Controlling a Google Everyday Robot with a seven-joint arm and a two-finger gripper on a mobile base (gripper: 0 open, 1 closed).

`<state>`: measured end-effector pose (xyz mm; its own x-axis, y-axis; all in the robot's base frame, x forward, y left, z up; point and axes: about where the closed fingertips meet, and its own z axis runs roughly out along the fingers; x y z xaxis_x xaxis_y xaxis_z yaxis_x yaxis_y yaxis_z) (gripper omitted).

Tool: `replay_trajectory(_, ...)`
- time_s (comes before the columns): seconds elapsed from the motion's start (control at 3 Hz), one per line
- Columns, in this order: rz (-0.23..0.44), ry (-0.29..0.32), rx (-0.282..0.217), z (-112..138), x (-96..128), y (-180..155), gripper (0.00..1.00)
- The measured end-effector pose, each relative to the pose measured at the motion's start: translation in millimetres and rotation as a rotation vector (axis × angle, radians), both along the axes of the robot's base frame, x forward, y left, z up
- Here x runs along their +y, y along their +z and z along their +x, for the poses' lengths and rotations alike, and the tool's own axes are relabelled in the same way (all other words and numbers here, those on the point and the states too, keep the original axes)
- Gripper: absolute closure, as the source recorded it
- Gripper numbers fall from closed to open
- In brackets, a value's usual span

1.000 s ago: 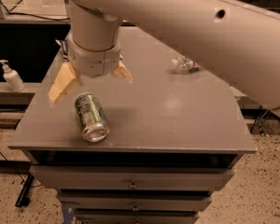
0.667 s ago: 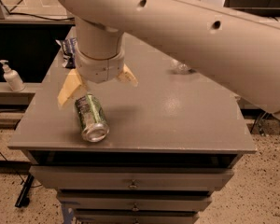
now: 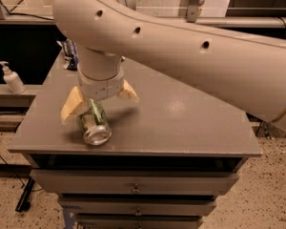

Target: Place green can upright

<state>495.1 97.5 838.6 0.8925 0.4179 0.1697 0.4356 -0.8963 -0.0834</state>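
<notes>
From the one camera, the gripper [image 3: 100, 107] had dropped within the last second from above and behind the green can [image 3: 96, 124], and its wide-spread fingers now straddled the can's far end. The can had not moved and lay on its side near the front left edge of the grey cabinet top [image 3: 190, 123]. To me, the grasp seemed about to begin, with the righting yet to come
</notes>
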Motion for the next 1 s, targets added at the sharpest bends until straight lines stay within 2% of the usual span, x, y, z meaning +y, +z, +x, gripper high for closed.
replay_trajectory(0.33,0.005,0.0,0.007,-1.6,13.0,-9.6,0.18)
replay_trajectory(1.0,-0.02,0.032,-0.029,3.7,38.6,3.5,0.64)
